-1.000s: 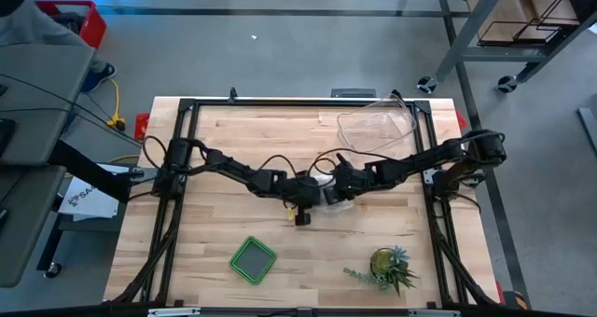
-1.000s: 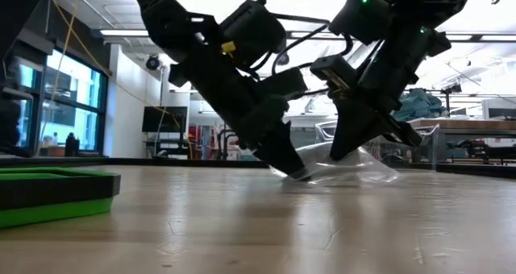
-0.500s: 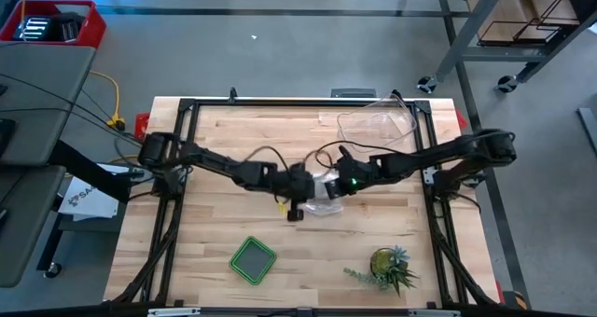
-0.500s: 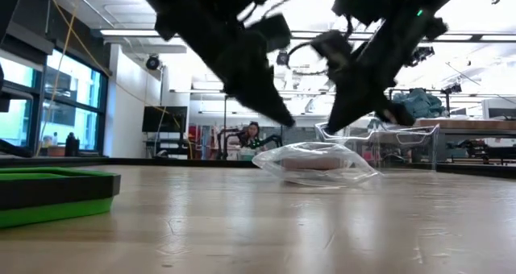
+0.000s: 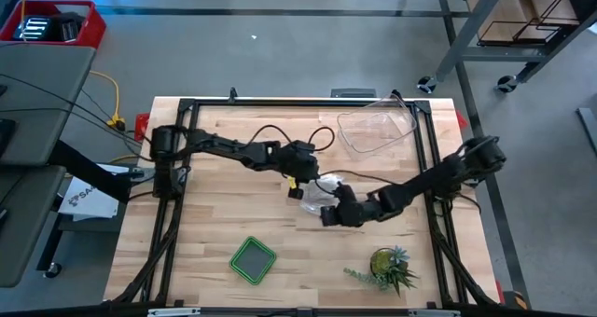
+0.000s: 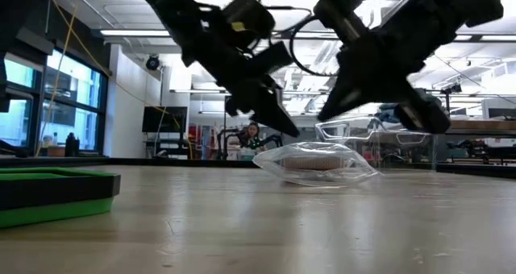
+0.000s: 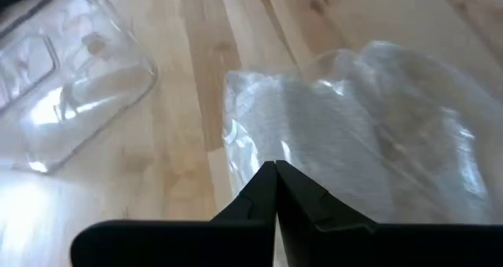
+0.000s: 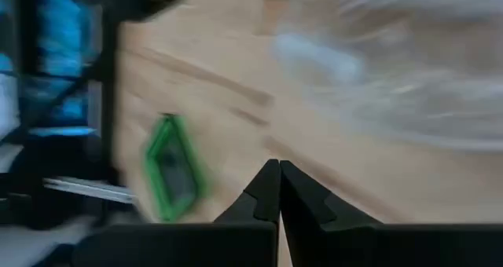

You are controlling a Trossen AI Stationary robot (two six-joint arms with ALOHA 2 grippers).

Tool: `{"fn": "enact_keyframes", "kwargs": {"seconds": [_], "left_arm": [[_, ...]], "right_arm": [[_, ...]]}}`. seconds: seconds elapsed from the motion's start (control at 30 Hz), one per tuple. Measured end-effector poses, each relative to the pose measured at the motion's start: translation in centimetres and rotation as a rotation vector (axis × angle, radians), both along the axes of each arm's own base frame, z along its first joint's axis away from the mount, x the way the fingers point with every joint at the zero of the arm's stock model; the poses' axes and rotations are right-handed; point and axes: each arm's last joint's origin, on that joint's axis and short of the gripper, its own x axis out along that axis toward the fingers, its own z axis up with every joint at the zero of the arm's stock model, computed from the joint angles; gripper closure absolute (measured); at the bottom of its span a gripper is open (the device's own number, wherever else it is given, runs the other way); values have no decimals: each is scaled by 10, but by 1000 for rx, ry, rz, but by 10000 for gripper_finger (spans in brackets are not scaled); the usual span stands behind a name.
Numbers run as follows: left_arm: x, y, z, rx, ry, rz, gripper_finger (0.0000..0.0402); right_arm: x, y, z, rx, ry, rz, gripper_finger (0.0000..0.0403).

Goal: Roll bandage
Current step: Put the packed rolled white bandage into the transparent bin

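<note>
Mid-table on a pale wood table (image 5: 215, 224), two dark arms meeting over a crinkly clear bag (image 6: 316, 163) that lies flat on the boards. Inside it, seen through the plastic, a pale roll that looks to be the bandage (image 6: 313, 159), still wrapped. Left gripper (image 5: 300, 190) at the bag's far-left edge, fingers (image 7: 275, 190) pressed together, tips low over the plastic, grasping nothing. Right gripper (image 5: 328, 216) at the bag's near-right side, fingers (image 8: 273, 187) likewise clenched and empty, lifted clear of the table in the low view. Clear tub (image 5: 377, 129) far right, green tray (image 5: 253, 258) near left, small potted plant (image 5: 389, 265) near right, all well apart from the work. Likely trouble from here: slippery film sliding away under closed tips instead of being pinched, bag and roll skidding across the boards; two arms this close clashing over the bag; gauze dragged out crumpled or snagged on the plastic once opened
</note>
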Motion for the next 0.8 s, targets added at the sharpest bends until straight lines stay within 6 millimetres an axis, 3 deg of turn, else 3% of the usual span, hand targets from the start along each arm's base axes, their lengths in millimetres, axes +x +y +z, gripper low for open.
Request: {"fn": "enact_keyframes", "kwargs": {"seconds": [0.17, 0.33, 0.53, 0.67, 0.8], "left_arm": [[16, 2, -14, 48, 30, -52, 401], [22, 1, -13, 30, 46, -39, 401], [-4, -4, -32, -153, 370, 127, 401], [-22, -15, -37, -238, 567, 229, 401], [-36, -34, -29, -336, 681, 287, 401]], "right_arm": [[15, 10, -19, 43, 13, -40, 403], [28, 15, -32, 56, 62, -27, 403], [21, 3, -32, -3, 190, -44, 403], [18, -5, -24, -45, 209, -14, 403], [18, -13, -14, -82, 205, 67, 403]]}}
